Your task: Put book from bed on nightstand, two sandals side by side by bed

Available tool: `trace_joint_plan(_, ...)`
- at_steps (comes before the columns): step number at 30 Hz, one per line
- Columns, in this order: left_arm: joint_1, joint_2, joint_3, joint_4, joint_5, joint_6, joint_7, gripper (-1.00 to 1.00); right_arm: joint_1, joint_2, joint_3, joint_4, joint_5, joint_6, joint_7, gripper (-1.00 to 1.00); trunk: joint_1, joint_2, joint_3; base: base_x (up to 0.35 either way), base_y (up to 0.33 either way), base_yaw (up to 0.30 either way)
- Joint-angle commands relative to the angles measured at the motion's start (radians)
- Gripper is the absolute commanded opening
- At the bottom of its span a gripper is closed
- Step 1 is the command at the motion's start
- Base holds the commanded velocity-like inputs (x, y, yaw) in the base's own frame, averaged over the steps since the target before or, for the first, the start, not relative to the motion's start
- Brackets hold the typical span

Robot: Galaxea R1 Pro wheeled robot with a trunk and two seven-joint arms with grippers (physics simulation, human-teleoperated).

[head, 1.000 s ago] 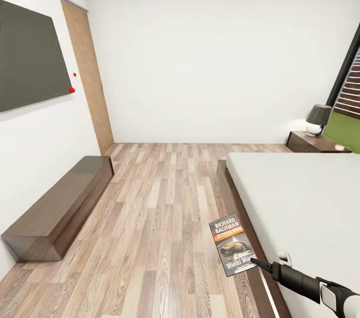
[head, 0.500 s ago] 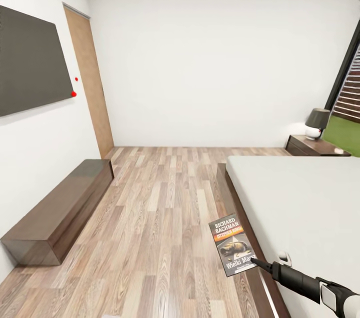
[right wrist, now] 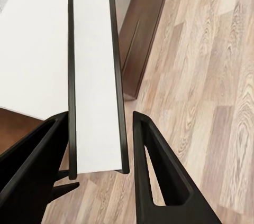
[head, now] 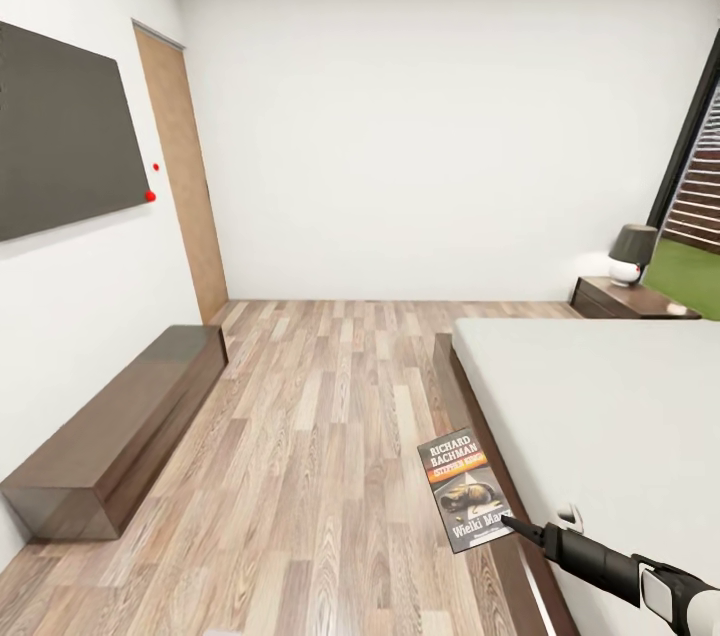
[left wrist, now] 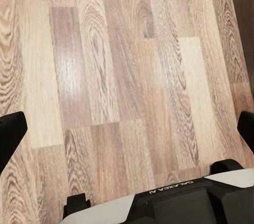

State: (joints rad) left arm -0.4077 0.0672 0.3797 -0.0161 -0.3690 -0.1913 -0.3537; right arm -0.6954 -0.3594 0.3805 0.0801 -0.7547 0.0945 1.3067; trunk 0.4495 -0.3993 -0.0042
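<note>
The book [head: 464, 490], a dark paperback with white "Richard Bachman" text and an orange band, hangs upright over the floor beside the bed's near corner. My right gripper [head: 507, 522] is shut on its lower corner. In the right wrist view the book's [right wrist: 95, 76] white page edge runs between the two black fingers of the right gripper [right wrist: 99, 117]. The bed [head: 600, 406], with a pale mattress and a dark wood frame, lies at the right. A nightstand [head: 625, 301] stands at its far end. My left gripper [left wrist: 127, 129] is open over bare plank floor. The sandals are out of view.
A long dark glossy bench cabinet [head: 120, 426] lines the left wall under a dark wall panel [head: 60, 146]. A wooden door [head: 185, 186] stands at the far left. A lamp [head: 632, 254] sits on the nightstand. Plank floor [head: 320, 396] runs between bench and bed.
The whole head view has shifted, with the room sliding slightly down in the picture, so the camera moved. The book stays held in my right gripper in the same pose.
</note>
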Motion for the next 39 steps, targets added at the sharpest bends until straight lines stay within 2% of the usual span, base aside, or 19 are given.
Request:
trace_joint_plan(1, 0.0, 0.0, 0.008, 0.001, -0.01, -0.004, -0.002, 1.0, -0.001, 0.0, 0.008, 0.003, -0.01, 0.01, 0.005, -1.0, 0.0, -0.001, 0.001, 0.0, 0.0, 0.0)
trace_joint_plan(24, 0.0, 0.0, 0.008, 0.001, -0.01, -0.004, -0.002, 1.0, -0.001, 0.0, 0.008, 0.003, -0.01, 0.01, 0.004, -1.0, 0.0, -0.001, 0.038, 0.0, 0.0, -0.048)
trace_joint_plan(39, 0.0, 0.0, 0.008, 0.001, -0.01, -0.004, -0.002, 1.0, -0.001, 0.005, 0.008, 0.003, -0.009, 0.01, 0.005, -1.0, 0.0, -0.001, 0.041, 0.0, 0.0, -0.005)
